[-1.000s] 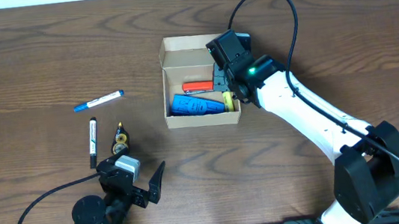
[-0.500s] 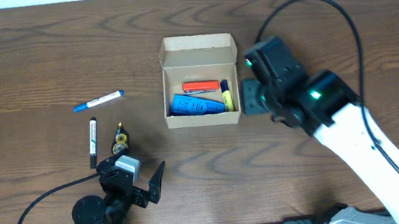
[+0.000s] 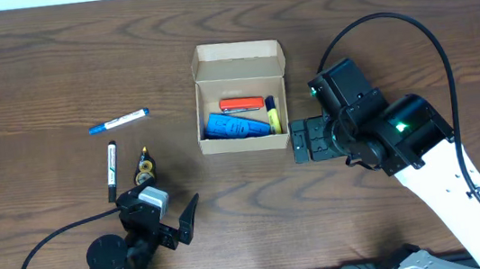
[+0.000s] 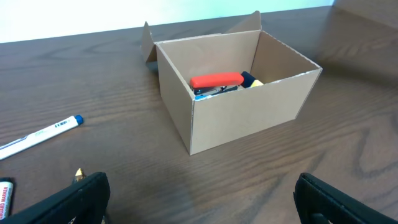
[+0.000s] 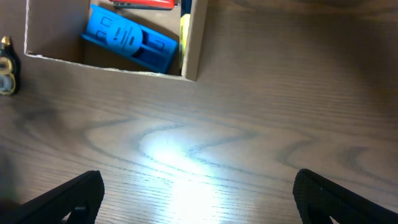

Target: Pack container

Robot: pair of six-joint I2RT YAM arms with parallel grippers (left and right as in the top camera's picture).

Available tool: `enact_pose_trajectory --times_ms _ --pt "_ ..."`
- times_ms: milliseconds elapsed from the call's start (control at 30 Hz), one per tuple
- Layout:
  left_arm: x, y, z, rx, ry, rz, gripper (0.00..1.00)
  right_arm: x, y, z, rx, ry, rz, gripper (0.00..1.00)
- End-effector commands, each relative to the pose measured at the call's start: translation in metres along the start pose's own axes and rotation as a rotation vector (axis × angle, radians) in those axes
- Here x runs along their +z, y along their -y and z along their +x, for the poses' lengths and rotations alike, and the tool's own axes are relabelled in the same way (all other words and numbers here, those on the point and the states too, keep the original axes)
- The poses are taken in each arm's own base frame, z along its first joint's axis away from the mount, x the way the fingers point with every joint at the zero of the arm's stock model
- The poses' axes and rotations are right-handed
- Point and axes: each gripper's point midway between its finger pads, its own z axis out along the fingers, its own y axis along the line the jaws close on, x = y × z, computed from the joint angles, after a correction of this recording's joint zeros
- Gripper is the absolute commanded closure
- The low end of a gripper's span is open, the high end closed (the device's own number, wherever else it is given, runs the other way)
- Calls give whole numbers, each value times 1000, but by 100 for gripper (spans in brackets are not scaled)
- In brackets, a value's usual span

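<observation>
On the wooden bench (image 3: 51,65), the small tan-brown cardboard box with hinged flap lid (image 3: 246,144) is set open and part-filled, just beside the empty, wide-spread right pincer (image 3: 303,141), the left pincer (image 3: 174,225) likewise spread; judged light and crushable, it is best gripped across one wall.

"What does my right arm (image 3: 451,196) look like on your screen?"

"I see a long white tube with chunky black joints. A little green light (image 3: 399,125) glows on it, and a thin black cable (image 3: 381,16) loops off the top."

"And my left arm (image 3: 114,257)?"

"Mostly black and round, with a grey block (image 3: 150,200) on it. It has its own black cable (image 3: 60,229)."

"The fingers (image 4: 348,202)?"

"Flat, dull black on my left gripper (image 4: 202,183) and my right gripper (image 5: 198,177)."
</observation>
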Motion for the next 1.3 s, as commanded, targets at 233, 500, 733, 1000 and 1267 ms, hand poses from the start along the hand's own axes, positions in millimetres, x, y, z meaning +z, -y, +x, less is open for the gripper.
enact_pose_trajectory --times_ms 233,500,733,1000,1267 --pt "3 3 10 -46 -21 23 5 -5 -1 -1 -13 13 -8 1" --pt "-12 7 -22 -194 15 24 4 -5 -1 -1 -13 13 -8 1" --pt "-44 -31 -64 -141 -131 -251 5 -5 -1 -1 -13 13 -8 1" --pt "-33 -57 -78 -158 -517 -383 5 -5 -1 -1 -13 13 -8 1" --pt "25 -63 -51 -202 -714 -318 5 -5 -1 -1 -13 13 -8 1"
